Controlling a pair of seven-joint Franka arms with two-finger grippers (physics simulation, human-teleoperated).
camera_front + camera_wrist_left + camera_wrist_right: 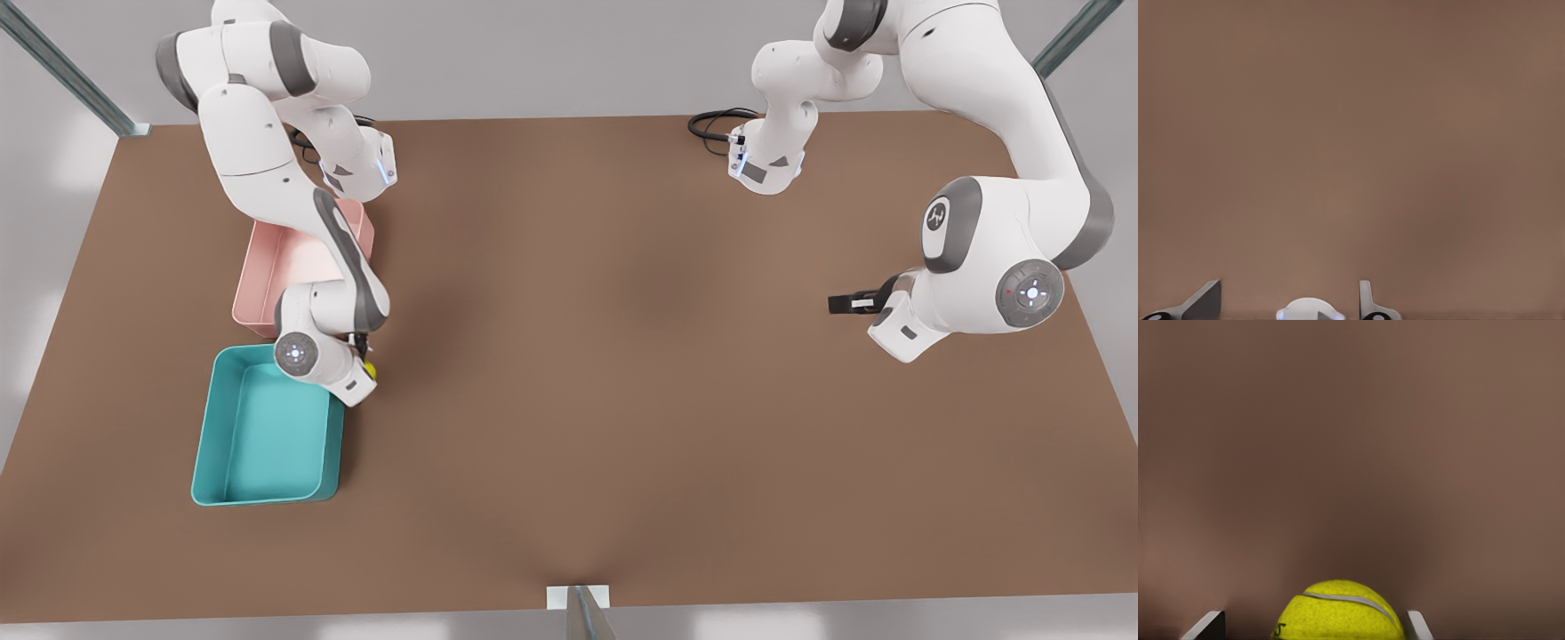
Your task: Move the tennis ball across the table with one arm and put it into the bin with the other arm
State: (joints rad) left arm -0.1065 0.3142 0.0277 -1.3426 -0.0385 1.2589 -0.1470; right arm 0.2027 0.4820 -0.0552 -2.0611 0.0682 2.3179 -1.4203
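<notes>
The ball [369, 367] sits lower left in the front view, between the right pincer's [363, 356] open fingers [1417, 625], just beside the teal bin's [267, 494] upper-right corner. A pink tray [267, 267] lies above. The left pincer [840, 303], fingers spread wide, waits at right over the bare desk [605, 373].

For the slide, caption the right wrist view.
Right gripper's open fingers surround the tennis ball on the brown table.
</notes>
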